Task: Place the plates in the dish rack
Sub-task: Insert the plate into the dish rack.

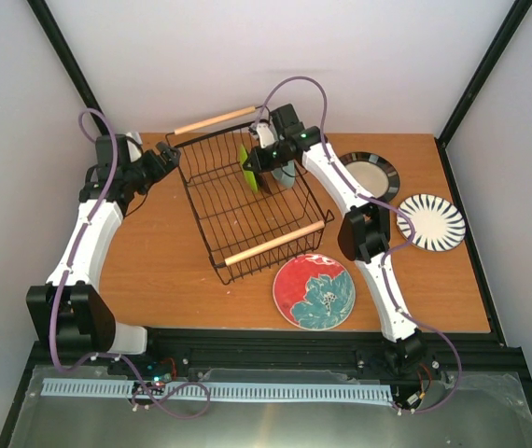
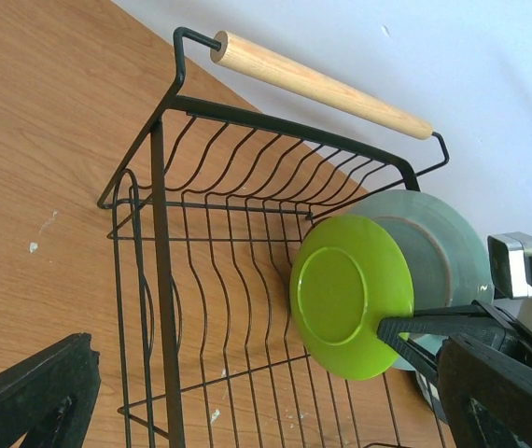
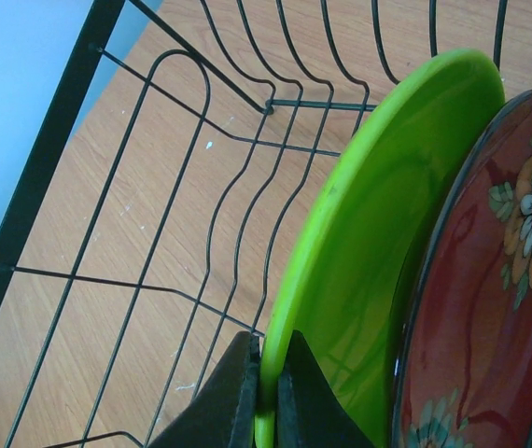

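On the wooden table (image 1: 154, 271), nearest the arm bases, the red plate with a teal flower (image 1: 315, 291) lies flat. It is just outside the near wooden handle (image 1: 273, 244) of the dish rack (image 1: 238, 215), which sits at mid-table.

Plates stand on edge toward the rack's far right side: the lime green plate (image 1: 245, 168), with the mint green plate (image 1: 287, 174) to its right. The right gripper (image 3: 268, 347) reaches into the rack, its fingers pinched tight on the lime plate's rim. The left gripper (image 1: 165, 156) hovers just outside the rack's left wall, fingers spread wide with nothing between them.

Right of the rack, flat on the table, lie the white plate with black radial stripes (image 1: 431, 221) and, farther back, the black-rimmed cream plate (image 1: 371, 175).

Only the right wrist view shows a dark red floral plate (image 3: 499, 280), upright just beside the lime one; whether they touch cannot be told. The left wrist view shows the lime plate's face overlapping the mint plate, below the far handle (image 2: 317, 84), and the floral plate is hidden there. Only the top view shows the three plates on the table.
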